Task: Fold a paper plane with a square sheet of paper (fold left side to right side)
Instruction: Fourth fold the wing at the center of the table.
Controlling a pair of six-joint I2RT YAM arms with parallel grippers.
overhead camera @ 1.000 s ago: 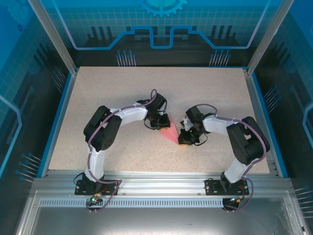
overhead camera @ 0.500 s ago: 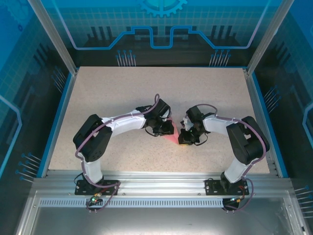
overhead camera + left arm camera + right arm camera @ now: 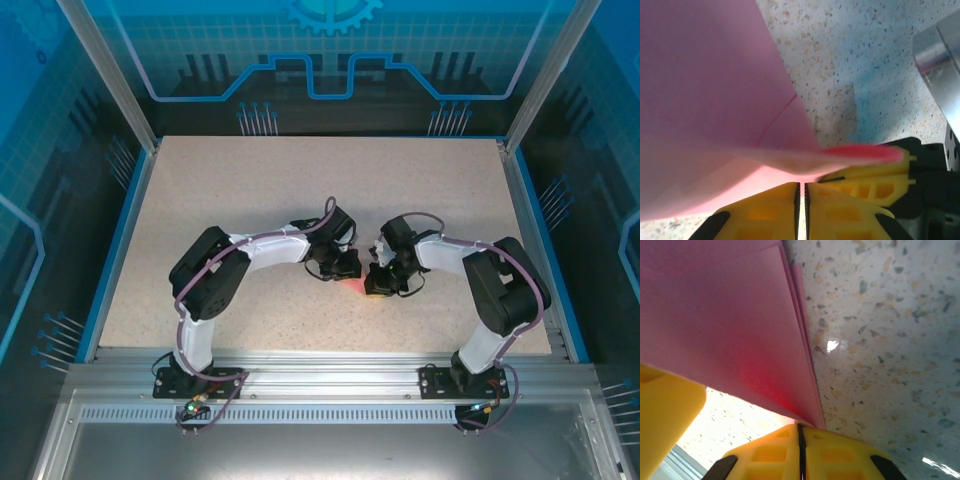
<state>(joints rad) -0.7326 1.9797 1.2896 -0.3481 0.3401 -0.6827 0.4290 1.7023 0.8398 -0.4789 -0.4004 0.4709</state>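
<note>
Pink square sheet of paper (image 3: 730, 315), part-folded, sits near-centre btwn arms. Right gripper (image 3: 801, 432) clamped on its tip. Left gripper (image 3: 801, 192) part-open at lifted flap, pinch unclear. Step: left-to-right fold, underway. Next: carry flap right, align edges, press crease.

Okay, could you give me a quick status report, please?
Left tool part-open at paper. Right tool shut on its edge. Paper mid-fold, flap raised. Nothing in the way.
</note>
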